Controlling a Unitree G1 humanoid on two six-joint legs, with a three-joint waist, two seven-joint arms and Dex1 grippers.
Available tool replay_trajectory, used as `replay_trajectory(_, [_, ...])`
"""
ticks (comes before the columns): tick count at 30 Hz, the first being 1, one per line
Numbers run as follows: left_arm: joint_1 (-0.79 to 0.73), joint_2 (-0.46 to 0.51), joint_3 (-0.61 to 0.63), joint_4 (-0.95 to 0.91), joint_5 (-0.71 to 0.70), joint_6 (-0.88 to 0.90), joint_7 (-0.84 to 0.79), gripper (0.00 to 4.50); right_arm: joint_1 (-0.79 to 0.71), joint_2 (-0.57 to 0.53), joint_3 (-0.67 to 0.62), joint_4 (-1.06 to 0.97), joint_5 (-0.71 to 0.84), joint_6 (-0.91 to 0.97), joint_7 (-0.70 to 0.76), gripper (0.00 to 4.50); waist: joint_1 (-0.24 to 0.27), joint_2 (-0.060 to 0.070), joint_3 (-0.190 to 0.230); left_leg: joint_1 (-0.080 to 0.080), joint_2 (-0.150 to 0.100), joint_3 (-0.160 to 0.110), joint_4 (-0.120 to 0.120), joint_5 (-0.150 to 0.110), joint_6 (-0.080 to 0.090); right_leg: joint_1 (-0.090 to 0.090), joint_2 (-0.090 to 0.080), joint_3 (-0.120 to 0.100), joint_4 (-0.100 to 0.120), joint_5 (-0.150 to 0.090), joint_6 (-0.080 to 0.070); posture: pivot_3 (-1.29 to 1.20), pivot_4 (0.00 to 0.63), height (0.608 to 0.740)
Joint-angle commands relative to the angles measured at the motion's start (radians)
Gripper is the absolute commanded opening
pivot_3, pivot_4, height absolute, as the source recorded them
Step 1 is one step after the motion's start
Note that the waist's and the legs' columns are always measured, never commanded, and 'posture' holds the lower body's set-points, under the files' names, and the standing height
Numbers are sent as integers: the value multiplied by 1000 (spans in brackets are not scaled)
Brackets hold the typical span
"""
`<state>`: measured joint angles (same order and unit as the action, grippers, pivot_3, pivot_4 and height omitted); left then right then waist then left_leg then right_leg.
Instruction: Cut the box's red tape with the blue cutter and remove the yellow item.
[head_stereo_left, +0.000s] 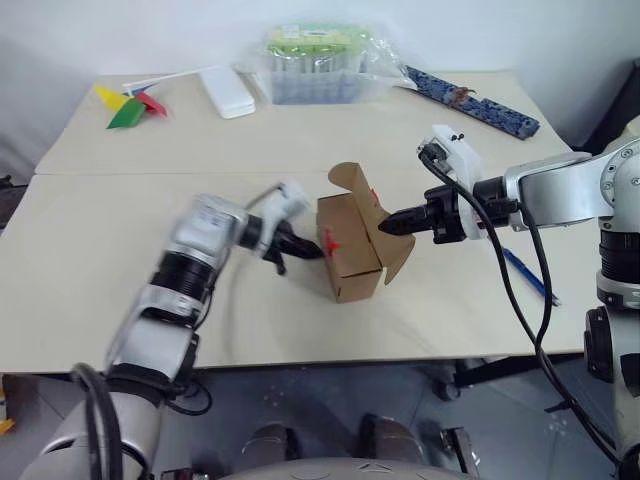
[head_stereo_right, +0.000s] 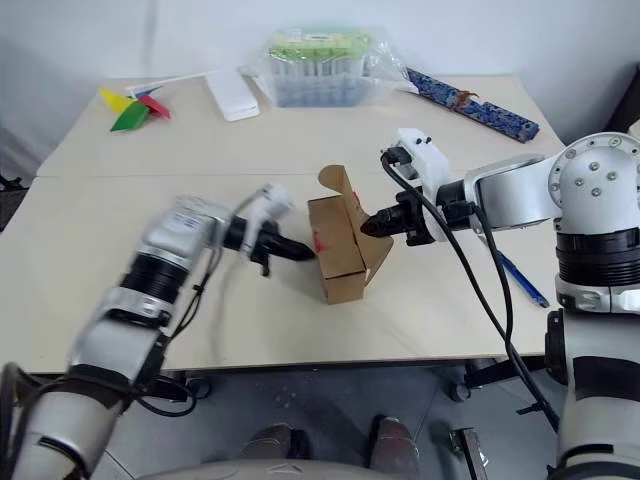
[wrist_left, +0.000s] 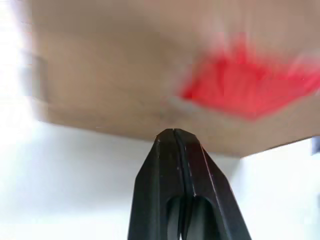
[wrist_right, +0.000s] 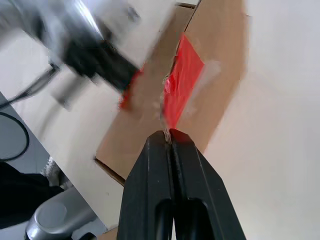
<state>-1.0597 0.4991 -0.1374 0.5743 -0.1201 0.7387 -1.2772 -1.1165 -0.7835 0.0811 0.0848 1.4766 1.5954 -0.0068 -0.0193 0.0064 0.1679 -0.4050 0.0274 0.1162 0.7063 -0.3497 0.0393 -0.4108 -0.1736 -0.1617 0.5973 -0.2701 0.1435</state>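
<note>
On the bench (head_stereo_left: 120, 300), both clenched pincers are flanking the box (head_stereo_left: 350, 250): left pincer (head_stereo_left: 305, 248) beside red tape (head_stereo_left: 331, 241), right pincer (head_stereo_left: 390, 224) pinching a flap (head_stereo_left: 397, 252).

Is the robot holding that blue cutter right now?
No, the blue cutter lies on the table beyond the right gripper, apart from the box.

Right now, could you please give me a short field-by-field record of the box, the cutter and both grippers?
box: small brown cardboard carton on the table, flaps open
tape: red tape in pieces on the flaps
cutter: slim blue pen-like cutter lying on the table by the right arm
left gripper: shut, tips at the carton's side
right gripper: shut, tips at a flap
yellow item: not seen
</note>
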Motion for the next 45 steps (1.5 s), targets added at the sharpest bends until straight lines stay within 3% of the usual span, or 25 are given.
replay_trajectory(1, [-43, -2, 42, -58, -81, 68, -19, 0, -2, -4, 27, -1, 33, 19, -23, 28, -1, 0, 0, 2, 0, 1, -4, 1, -1, 0, 0, 0, 0, 0, 0, 0, 150, 740])
replay_trajectory(7, [-52, -30, 30, -173, -158, 147, -23, 0, -13, -4, 33, 8, 54, 19, -43, 28, -2, -3, 2, 1, 0, 5, -8, 2, -4, -1, 3, -1, -1, 0, 0, 0, 150, 740])
replay_trajectory(11, [-16, -70, -43, -255, -170, 148, -20, 0, -17, -2, 34, 9, 59, 19, -54, 28, -5, -3, 2, 1, 0, 5, -8, 2, -5, -1, 4, -1, -1, 0, 0, 0, 150, 740])
replay_trajectory(16, [-3, -70, -124, -178, -89, 48, 28, 0, -22, -10, 29, 1, 86, 19, -73, 28, -8, -3, 2, 1, 1, 6, -8, 2, -5, -1, 5, 1, -2, 0, 0, 0, 150, 740])
replay_trajectory(29, [-91, -38, -115, 27, -20, -135, 96, 0, -13, -63, 29, -13, 157, 19, -116, 28, -5, -3, 2, 1, 1, 7, -8, 3, -6, -1, 5, 1, -2, 0, 0, 0, 150, 740])
replay_trajectory(45, [-58, 20, -290, 38, 147, -281, -14, 0, -45, -85, 42, 5, 131, 19, -85, 28, -5, -3, 2, 2, 2, 7, -8, 3, -6, -1, 5, 2, -1, 0, 0, 0, 150, 740])
